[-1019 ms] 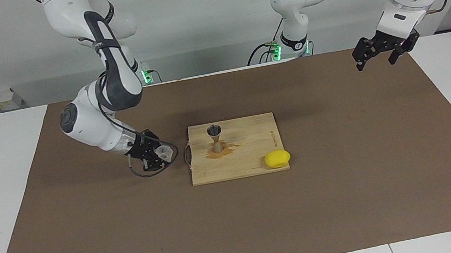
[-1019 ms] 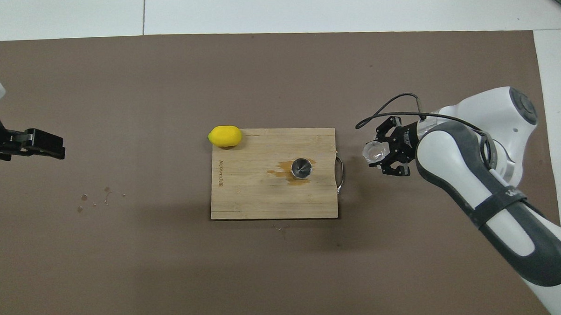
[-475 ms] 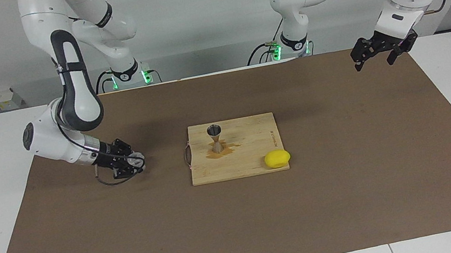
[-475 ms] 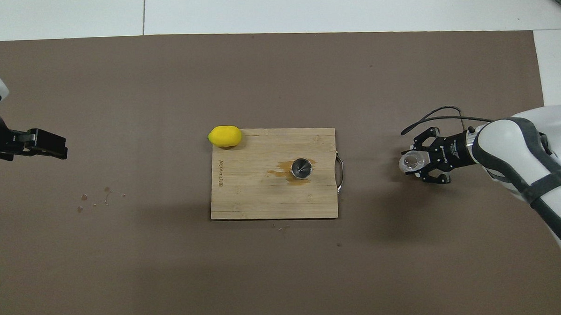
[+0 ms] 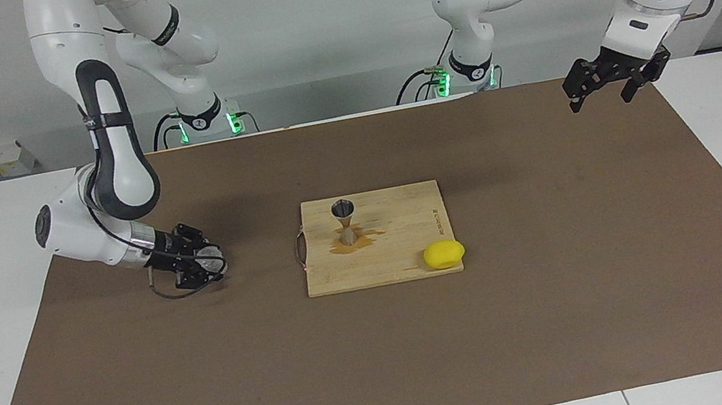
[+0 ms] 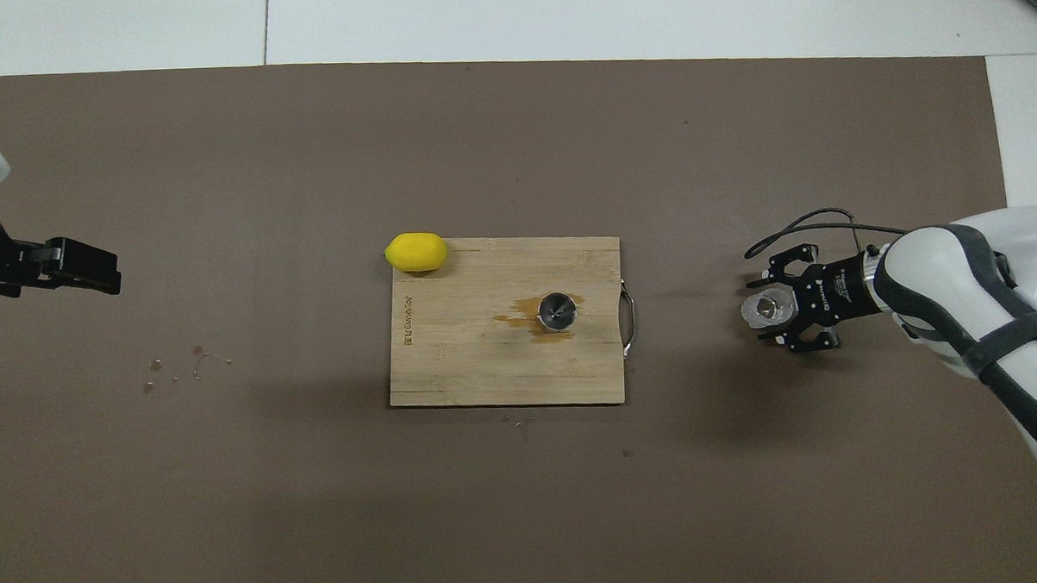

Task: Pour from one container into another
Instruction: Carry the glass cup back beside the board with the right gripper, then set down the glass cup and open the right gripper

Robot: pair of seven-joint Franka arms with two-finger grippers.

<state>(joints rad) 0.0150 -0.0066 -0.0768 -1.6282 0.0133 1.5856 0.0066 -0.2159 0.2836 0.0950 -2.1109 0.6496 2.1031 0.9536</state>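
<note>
The right gripper has carried the clear ribbed cup away from the cutting board and set it down on the brown mat toward the right arm's end, its fingers now loosening around it. The metal jigger stands on the board in a brown puddle, so the pour looks done; the left gripper waits with jaws wide over the mat's other end.

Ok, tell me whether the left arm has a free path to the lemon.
Probably yes. The left gripper hangs open above the mat, and nothing lies between it and the lemon on the board's corner.
</note>
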